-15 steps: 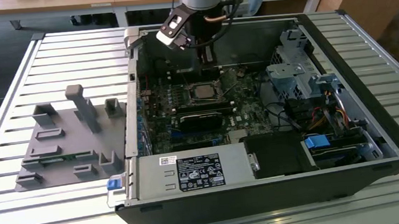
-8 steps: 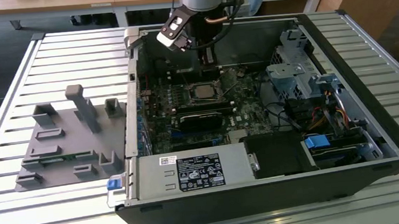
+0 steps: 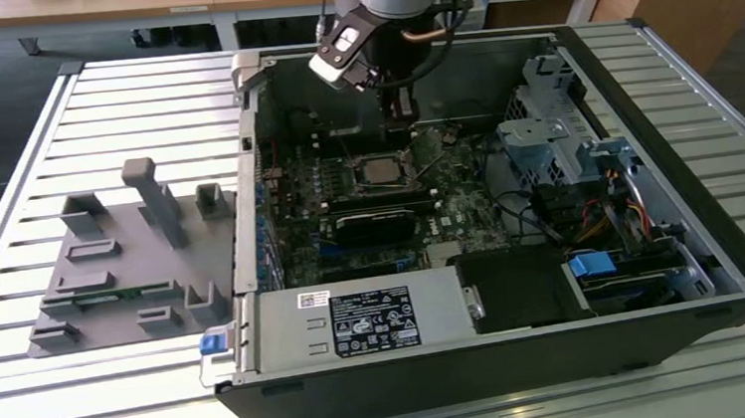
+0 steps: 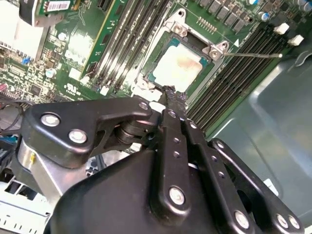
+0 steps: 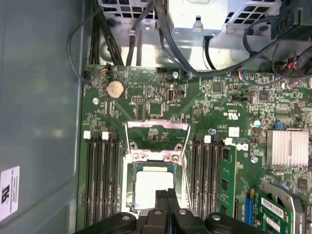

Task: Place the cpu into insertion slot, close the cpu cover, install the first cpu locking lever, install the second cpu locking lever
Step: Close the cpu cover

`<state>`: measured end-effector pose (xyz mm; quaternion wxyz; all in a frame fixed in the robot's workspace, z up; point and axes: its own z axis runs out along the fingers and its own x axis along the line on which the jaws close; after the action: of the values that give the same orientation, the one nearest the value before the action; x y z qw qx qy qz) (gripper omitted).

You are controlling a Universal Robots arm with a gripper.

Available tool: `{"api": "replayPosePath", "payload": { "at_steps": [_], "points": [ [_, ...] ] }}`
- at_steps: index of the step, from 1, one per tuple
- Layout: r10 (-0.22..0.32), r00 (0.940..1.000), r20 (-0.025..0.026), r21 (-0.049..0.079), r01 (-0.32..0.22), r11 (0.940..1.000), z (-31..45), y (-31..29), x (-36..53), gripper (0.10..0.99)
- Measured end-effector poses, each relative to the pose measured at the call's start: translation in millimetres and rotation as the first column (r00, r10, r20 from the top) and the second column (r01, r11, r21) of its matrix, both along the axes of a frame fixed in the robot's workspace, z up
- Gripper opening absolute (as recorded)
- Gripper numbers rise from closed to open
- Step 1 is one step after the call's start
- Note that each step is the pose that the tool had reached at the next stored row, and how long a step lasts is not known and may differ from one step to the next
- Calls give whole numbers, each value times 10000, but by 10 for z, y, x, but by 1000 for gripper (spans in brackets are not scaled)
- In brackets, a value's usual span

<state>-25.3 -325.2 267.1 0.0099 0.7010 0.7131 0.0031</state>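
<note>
black claw [image 5: 166, 195], fingers pressed together and empty, hangs over one edge of the silver chip [image 5: 153, 187]. chip sits in its square socket [image 5: 129, 190] on the green board [image 5: 146, 97], in the far half of the open computer case [image 3: 493, 379]. metal cover [image 5: 157, 125] is flipped open.

a slatted silver metal table [image 3: 82, 412] carries an open black computer case [image 3: 492, 374] and, beside it, a grey plastic fixture tray [image 3: 112, 289].

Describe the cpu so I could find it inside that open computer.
Inside the open computer case, find the green circuit board. On it, between two banks of long black slots, sits the metal-rimmed insertion slot. The cpu lies in it: a flat, dull silver square, unlike the ribbed heatsink nearby.
</note>
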Motion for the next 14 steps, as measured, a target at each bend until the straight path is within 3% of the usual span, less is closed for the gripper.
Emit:
{"api": "replayPosePath", "payload": {
  "at_steps": [3,7,11,14],
  "points": [
    [1,10000,-7,5,-1,10000,51,1,0,106],
    [125,9999,-6,16,-125,9999,51,1,18,106],
    [217,9998,-2,235,-217,9995,43,1,57,106],
    [229,9997,-3,243,-229,9994,36,1,84,106]
  ]
}}
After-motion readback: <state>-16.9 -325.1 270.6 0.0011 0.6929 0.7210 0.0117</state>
